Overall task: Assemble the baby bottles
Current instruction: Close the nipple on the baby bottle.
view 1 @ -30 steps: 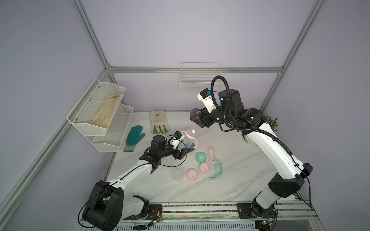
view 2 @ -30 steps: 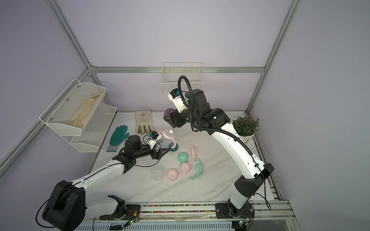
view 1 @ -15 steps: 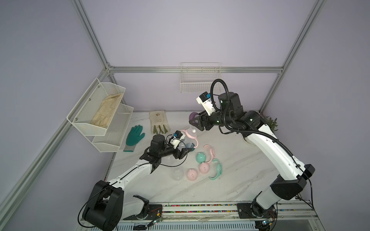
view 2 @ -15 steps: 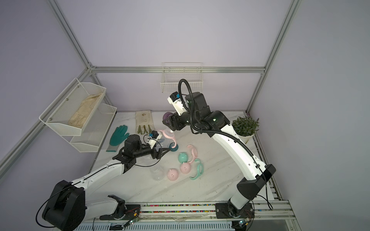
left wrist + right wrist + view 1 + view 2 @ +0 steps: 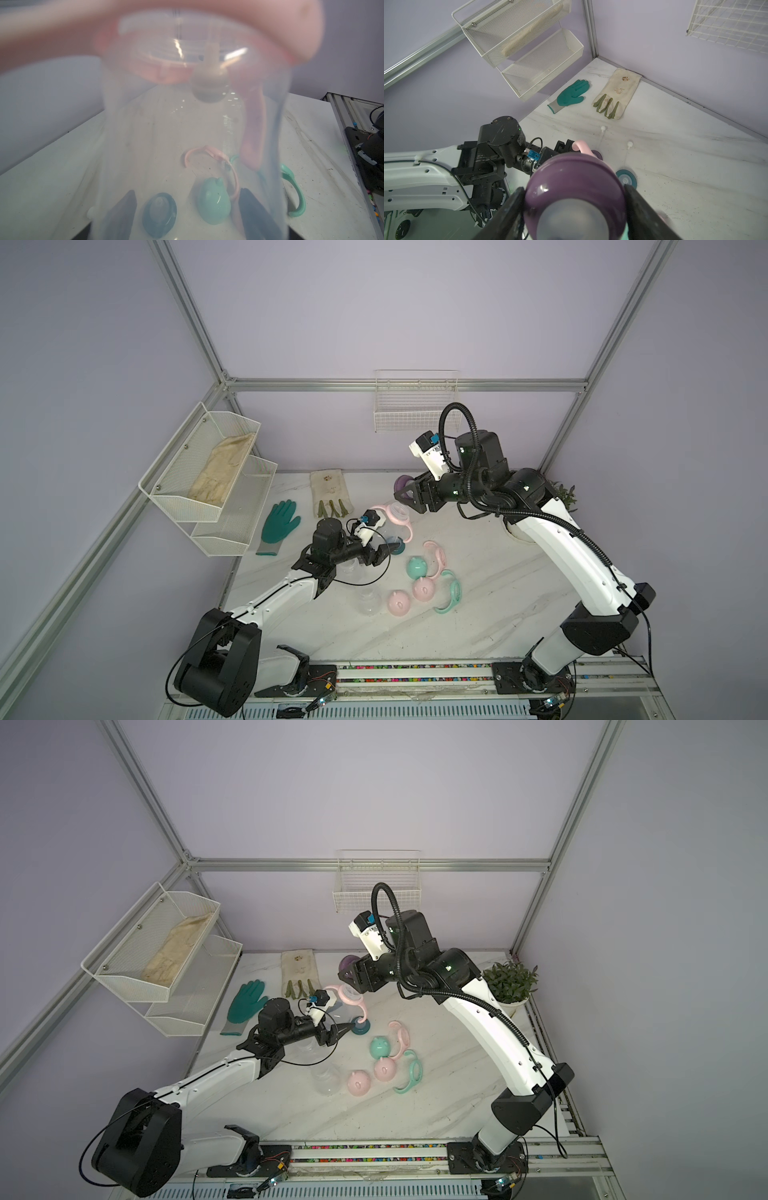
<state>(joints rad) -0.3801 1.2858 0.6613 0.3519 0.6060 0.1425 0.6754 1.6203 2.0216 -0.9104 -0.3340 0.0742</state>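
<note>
Above the back middle of the white marble table [image 5: 498, 614], the clear squat plastic bottle with a pink two-handled ring [image 5: 398, 515] is held off the surface, mouth up, long axis near upright. Its lower body is clamped by the left gripper [image 5: 384, 551], jaws set wide. The round purple nipple collar [image 5: 402, 483] is gripped by its sides in the right gripper [image 5: 406, 492], jaws set fairly wide around it. It hangs above the mouth, toward the back right corner and apart from it.

A lowering of the collar onto the neck is judged to be next, so the right arm is the one to travel. The gap is shown in both top views alone. In the right wrist view the collar [image 5: 574, 182] hides the mouth. In the left wrist view the dark fingers [image 5: 122, 216] are seen through the clear wall. A teal collar [image 5: 397, 547] and a mint eared dome cap [image 5: 415, 567] lie loose nearer the front.
</note>
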